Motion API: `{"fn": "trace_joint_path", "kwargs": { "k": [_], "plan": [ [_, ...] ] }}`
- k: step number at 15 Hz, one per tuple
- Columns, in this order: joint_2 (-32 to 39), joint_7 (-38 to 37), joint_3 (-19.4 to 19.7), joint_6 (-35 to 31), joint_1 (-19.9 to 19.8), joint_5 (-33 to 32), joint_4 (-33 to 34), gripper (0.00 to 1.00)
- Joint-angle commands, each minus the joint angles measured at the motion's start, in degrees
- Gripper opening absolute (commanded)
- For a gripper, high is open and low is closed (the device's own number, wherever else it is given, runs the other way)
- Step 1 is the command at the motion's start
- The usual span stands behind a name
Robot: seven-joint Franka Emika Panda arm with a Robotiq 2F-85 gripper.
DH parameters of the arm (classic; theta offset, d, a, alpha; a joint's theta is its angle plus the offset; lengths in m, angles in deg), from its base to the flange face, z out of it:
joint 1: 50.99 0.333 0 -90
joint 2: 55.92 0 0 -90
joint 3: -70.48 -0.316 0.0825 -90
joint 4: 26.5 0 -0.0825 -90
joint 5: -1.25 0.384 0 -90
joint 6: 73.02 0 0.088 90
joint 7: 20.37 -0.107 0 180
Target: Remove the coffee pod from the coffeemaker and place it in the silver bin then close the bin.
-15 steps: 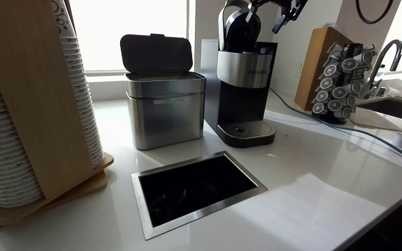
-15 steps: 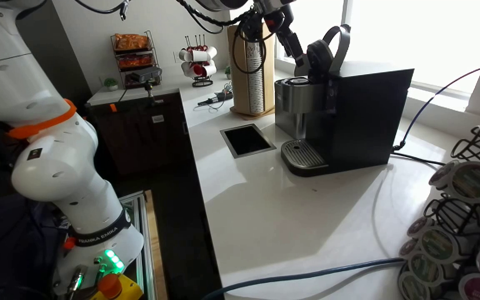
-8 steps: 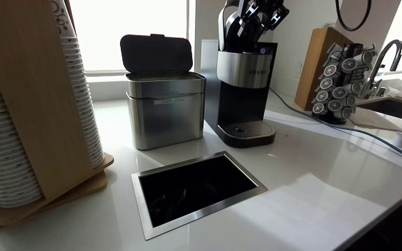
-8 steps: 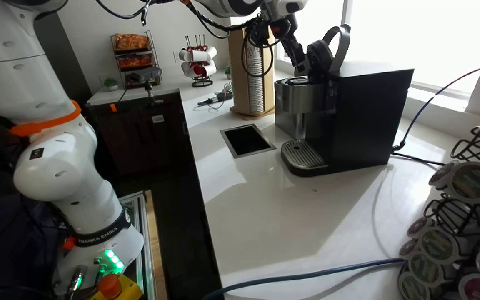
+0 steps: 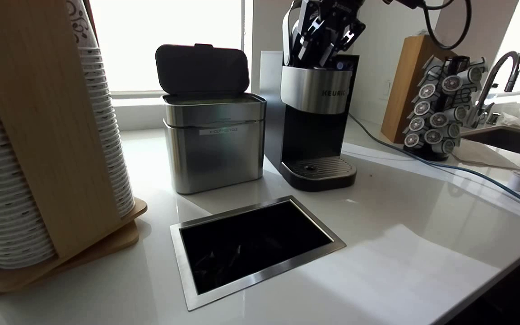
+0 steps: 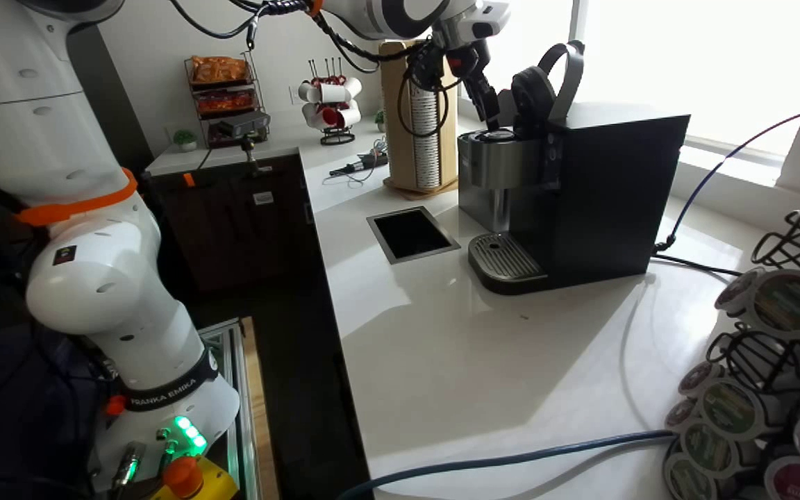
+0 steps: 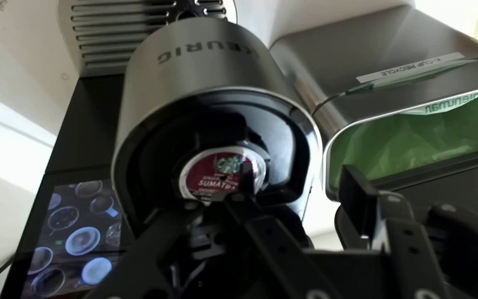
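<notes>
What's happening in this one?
A Franka arm has its open tool at the raised-open top of the coffeemaker. A maroon-topped coffee pod sits inside, not gripped; the tool overlaps it in the wrist view, but whether they touch is unclear. The silver bin stands beside the machine with its black lid up, so moving the pod and closing the bin remain to be done.

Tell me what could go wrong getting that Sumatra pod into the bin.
One fingertip overlaps the pod in the wrist view, so the open gripper might press down on it instead of straddling it.
The raised head of the coffeemaker stands close by the gripper and could get bumped.
If the pod slips mid-carry, it might drop into the steel-rimmed countertop opening in front of the silver bin.
</notes>
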Motion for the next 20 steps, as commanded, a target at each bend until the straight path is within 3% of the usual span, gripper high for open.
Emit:
{"fn": "trace_joint_path", "kwargs": {
  "k": [1, 5, 12, 17, 20],
  "plan": [
    [0.2, -2.2, 0.6, 2.5, 0.8, -1.0, 0.1, 0.54],
    [-0.4, -3.1, 1.1, 3.7, 0.4, -4.4, 0.4, 0.5],
    [1.3, -3.1, 1.2, 2.8, 0.7, -8.6, 1.9, 0.69],
    [2.8, -2.5, 1.3, 3.1, 1.1, -11.4, 4.3, 0.56],
    [3.6, -2.1, 1.1, 3.7, 1.7, -11.3, 5.1, 0.55]
  ]
}}
